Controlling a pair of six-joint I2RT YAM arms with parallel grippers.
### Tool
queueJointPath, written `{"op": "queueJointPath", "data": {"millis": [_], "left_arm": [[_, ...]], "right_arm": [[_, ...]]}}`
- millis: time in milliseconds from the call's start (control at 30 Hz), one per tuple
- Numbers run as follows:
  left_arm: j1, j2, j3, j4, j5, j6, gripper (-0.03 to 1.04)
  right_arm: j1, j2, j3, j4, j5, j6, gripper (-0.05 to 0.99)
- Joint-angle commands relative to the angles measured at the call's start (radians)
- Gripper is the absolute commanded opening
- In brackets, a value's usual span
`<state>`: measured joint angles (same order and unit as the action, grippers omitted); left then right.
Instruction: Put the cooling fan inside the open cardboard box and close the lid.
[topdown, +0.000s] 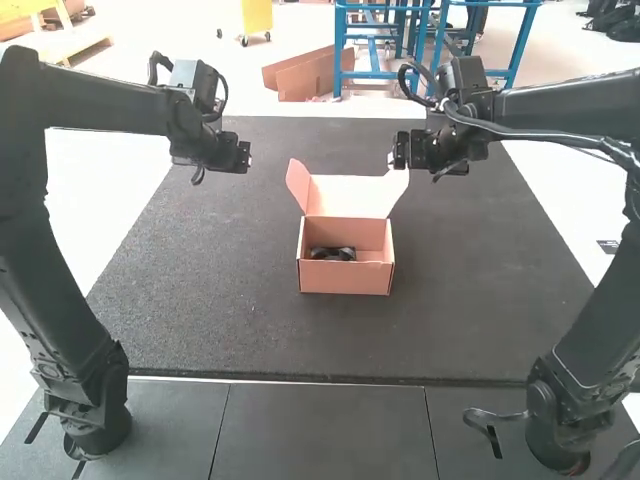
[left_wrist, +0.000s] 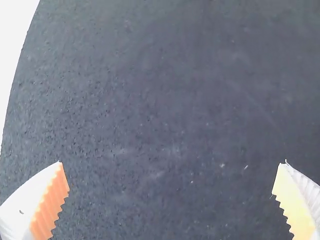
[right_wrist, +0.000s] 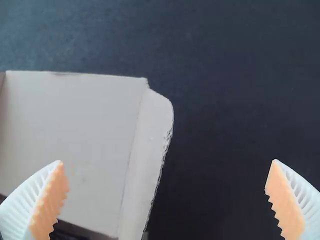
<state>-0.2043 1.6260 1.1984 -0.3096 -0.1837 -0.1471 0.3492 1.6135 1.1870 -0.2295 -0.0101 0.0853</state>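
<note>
The cooling fan (topdown: 333, 252) lies inside the cardboard box (topdown: 345, 275), dark against the pale floor of it, with the box standing about midway across the black mat (topdown: 190, 290) and well clear of all 4 edges. The lid (topdown: 348, 193) stands upright on the box's far wall, its 2 side flaps spread. The right gripper (topdown: 403, 150) hangs just beside the lid's right flap (right_wrist: 147, 165), ribbed fingers (right_wrist: 47, 200) spread wide with nothing between them. The left gripper (topdown: 238, 157) hovers over bare mat towards the far left corner, its fingers (left_wrist: 47, 205) likewise parted and empty. The fan looks a light, rigid plastic piece needing no more handling. The lid is thin card, light and easily creased, so it would likely best be pushed forward from behind along its free top edge rather than pinched. The box itself looks light enough to skid, and steadying a side wall with the other gripper seems wise
</note>
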Motion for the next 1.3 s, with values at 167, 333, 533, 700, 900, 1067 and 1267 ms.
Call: {"op": "queueJointPath", "data": {"millis": [167,333,533,700,900,1067,1267], "left_arm": [[-0.070,0.081,0.099,-0.016,0.044,0.003,0.97],[-0.101,0.106,0.121,-0.011,0.061,-0.003,0.97],[-0.103,0.127,0.145,-0.010,0.061,-0.011,0.97],[-0.103,0.135,0.162,-0.008,0.070,-0.020,0.97],[-0.118,0.144,0.171,-0.014,0.098,-0.028,0.97],[-0.127,0.144,0.173,-0.022,0.127,-0.028,0.97],[-0.135,0.144,0.173,-0.029,0.141,-0.029,0.97]], "right_arm": [[-0.030,0.042,0.068,-0.001,-0.019,0.016,0.90],[-0.041,0.057,0.092,-0.008,-0.034,0.027,0.90],[-0.055,0.092,0.138,-0.073,-0.106,0.042,0.90],[-0.061,0.129,0.174,-0.093,-0.122,0.045,0.90],[-0.062,0.168,0.214,-0.119,-0.148,0.059,0.90],[-0.062,0.191,0.238,-0.117,-0.152,0.070,0.87],[-0.073,0.212,0.260,-0.120,-0.160,0.088,0.75]]}}
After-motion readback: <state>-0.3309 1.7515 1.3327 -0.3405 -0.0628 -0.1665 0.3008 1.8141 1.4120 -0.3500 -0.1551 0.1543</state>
